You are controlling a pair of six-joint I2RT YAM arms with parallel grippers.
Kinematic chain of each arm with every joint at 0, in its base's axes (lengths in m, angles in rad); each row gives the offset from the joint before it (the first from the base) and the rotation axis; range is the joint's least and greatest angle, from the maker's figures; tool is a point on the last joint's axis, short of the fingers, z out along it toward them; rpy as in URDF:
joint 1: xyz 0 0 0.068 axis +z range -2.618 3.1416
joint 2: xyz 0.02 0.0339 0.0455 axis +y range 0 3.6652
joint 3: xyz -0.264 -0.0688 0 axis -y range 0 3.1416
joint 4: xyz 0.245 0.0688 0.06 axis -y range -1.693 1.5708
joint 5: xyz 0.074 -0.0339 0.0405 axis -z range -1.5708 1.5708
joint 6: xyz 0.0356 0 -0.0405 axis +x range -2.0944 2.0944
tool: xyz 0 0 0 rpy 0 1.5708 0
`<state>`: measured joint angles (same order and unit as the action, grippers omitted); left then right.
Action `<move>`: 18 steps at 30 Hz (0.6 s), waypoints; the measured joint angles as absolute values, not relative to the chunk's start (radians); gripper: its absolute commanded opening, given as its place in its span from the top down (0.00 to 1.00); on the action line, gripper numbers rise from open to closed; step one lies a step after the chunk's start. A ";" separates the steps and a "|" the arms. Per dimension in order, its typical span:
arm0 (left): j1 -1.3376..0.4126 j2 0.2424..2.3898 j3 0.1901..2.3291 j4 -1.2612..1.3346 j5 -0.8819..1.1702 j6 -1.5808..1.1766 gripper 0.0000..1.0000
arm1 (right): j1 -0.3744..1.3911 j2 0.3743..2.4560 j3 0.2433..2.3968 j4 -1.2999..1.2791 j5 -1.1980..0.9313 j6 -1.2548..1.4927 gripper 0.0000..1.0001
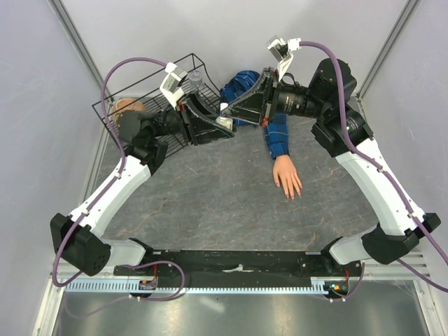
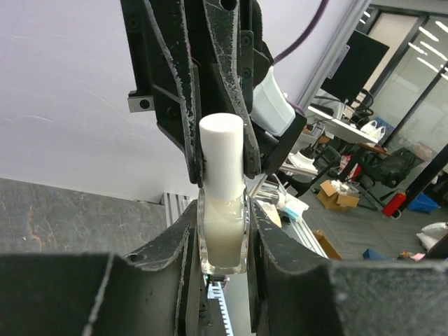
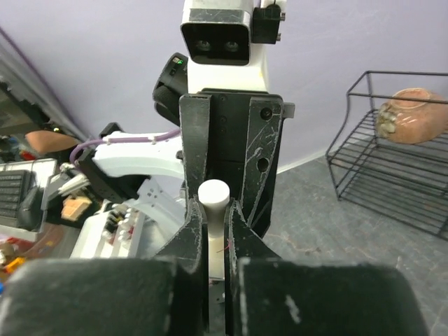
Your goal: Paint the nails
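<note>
— Well, from above, where do the tiny pinkish nails (image 1: 294,194) sit?

— At the fingertips of the small flesh-coloured mannequin hand (image 1: 285,175). It lies flat on the grey mottled table (image 1: 210,203), right of centre. Its fingers point toward the arm bases and its blue plaid sleeve (image 1: 278,136) runs away behind. The nails are too small there to tell one from another. Both arms meet well apart from the hand, at the far side, beside the black wire basket (image 1: 140,105).

— And the left wrist view?

— The left gripper (image 2: 224,234) is clamped on the clear body of a small bottle (image 2: 224,245) of milky liquid. The right gripper (image 2: 222,175) reaches in from above and pinches the bottle's white cylindrical cap (image 2: 221,136).

— The right wrist view?

— There the right gripper's own fingers (image 3: 192,231) stand nearly together, with only the cap between them. The nails show in neither wrist view.

— How will it all handle?

— I judge the nails hard, smooth and very small, on a light hand that could slide under a push. There is nothing to grip at the nails themselves, so they want only a gentle brush stroke. If the hand needs steadying, the wrist or sleeve is the place. The bottle looks light and slick. Its body is best held by the flat sides and the cap around its round wall, which is how the grippers hold them.
</note>
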<state>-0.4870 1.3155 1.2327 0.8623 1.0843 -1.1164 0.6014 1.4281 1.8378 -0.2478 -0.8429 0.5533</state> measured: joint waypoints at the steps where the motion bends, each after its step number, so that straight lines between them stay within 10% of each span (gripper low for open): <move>1: -0.486 1.314 1.242 0.829 1.081 -1.100 0.98 | 0.605 1.429 1.843 -0.258 -0.825 0.543 1.00; 10: -0.729 1.184 1.464 0.041 0.330 -0.383 0.98 | 0.925 1.505 2.198 -0.604 0.012 0.221 1.00; 18: -0.916 1.221 1.524 -0.085 -0.057 -0.093 0.98 | 1.203 1.588 2.343 -0.764 0.744 0.114 0.96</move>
